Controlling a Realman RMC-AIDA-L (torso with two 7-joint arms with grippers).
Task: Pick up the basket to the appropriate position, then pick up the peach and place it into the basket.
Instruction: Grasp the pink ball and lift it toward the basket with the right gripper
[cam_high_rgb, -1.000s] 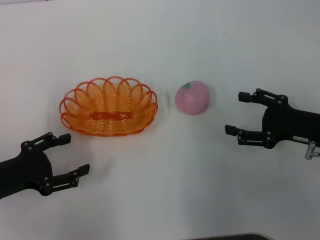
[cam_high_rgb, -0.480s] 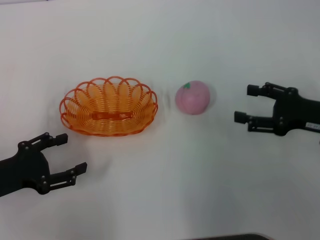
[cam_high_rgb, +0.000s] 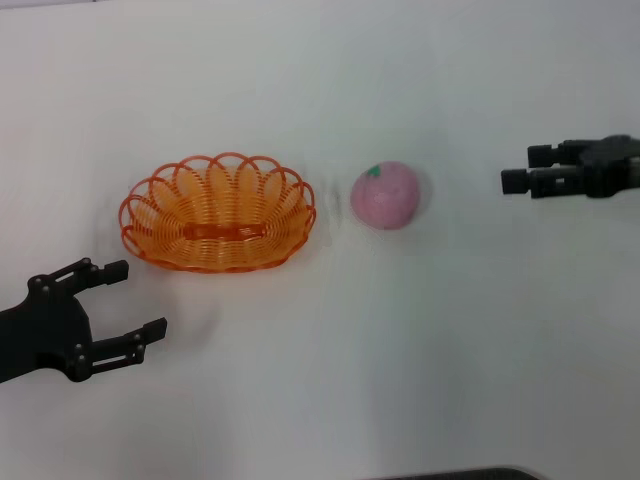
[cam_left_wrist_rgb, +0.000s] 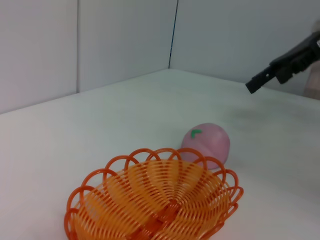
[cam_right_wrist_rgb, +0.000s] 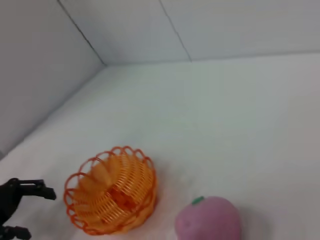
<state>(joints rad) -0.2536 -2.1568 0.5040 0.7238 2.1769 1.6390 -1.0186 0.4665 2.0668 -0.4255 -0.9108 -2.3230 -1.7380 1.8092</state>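
Observation:
The orange basket (cam_high_rgb: 218, 212) rests empty on the white table, left of centre. Just to its right lies the pink peach (cam_high_rgb: 386, 195), its green spot on top, a small gap from the basket rim. My left gripper (cam_high_rgb: 135, 298) hovers open near the front left, below the basket's left end and apart from it. My right gripper (cam_high_rgb: 525, 168) is open at the far right, level with the peach and well clear of it. The left wrist view shows the basket (cam_left_wrist_rgb: 155, 200), the peach (cam_left_wrist_rgb: 206, 144) and the right gripper (cam_left_wrist_rgb: 260, 80) beyond. In the right wrist view appear the basket (cam_right_wrist_rgb: 112, 197), the peach (cam_right_wrist_rgb: 207, 222) and the left gripper (cam_right_wrist_rgb: 35, 212).
The white table (cam_high_rgb: 330, 380) spreads wide around both objects. Pale walls (cam_left_wrist_rgb: 100, 45) stand behind it in the wrist views. A dark edge (cam_high_rgb: 450, 474) shows at the bottom of the head view.
My right gripper has drawn back to the right and farther up the table, away from the peach. My left gripper has slid slightly left and toward the back. Basket and peach have not moved.

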